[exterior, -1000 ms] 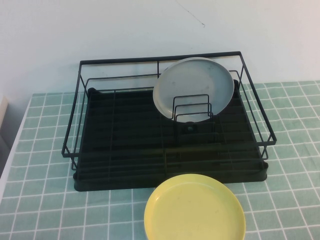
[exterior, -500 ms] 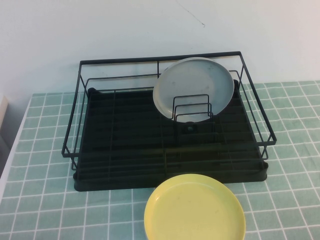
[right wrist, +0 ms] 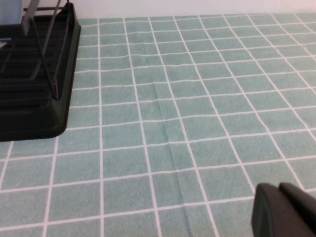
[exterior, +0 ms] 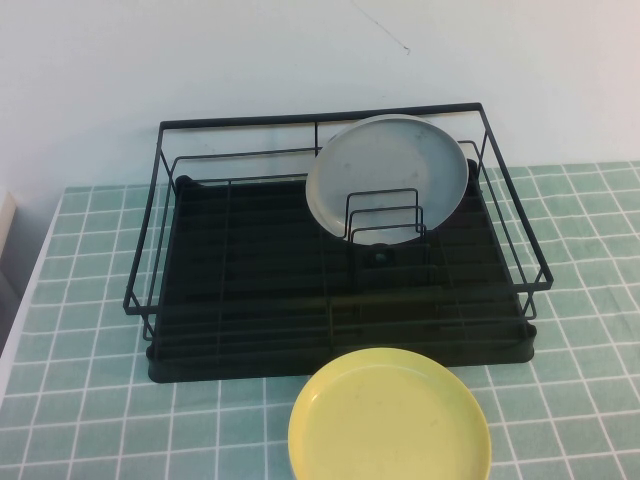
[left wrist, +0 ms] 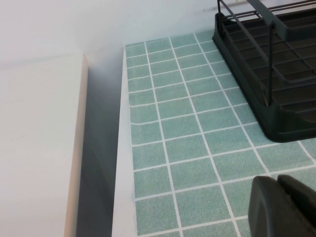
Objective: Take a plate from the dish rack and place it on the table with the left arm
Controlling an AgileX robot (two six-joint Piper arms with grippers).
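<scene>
Left gripper (left wrist: pixel 282 207) low over table (left wrist: pixel 187 123), right gripper (right wrist: pixel 285 211) likewise, both shut, empty | grey plate (exterior: pixel 388 176) upright in dish rack (exterior: pixel 250 290), upper centre

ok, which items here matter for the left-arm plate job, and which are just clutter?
Job:
grey plate, upright in the dish rack
tiled table
left gripper, low over the table beside the rack

Lying about:
yellow plate
right gripper, over bare tiles
</scene>
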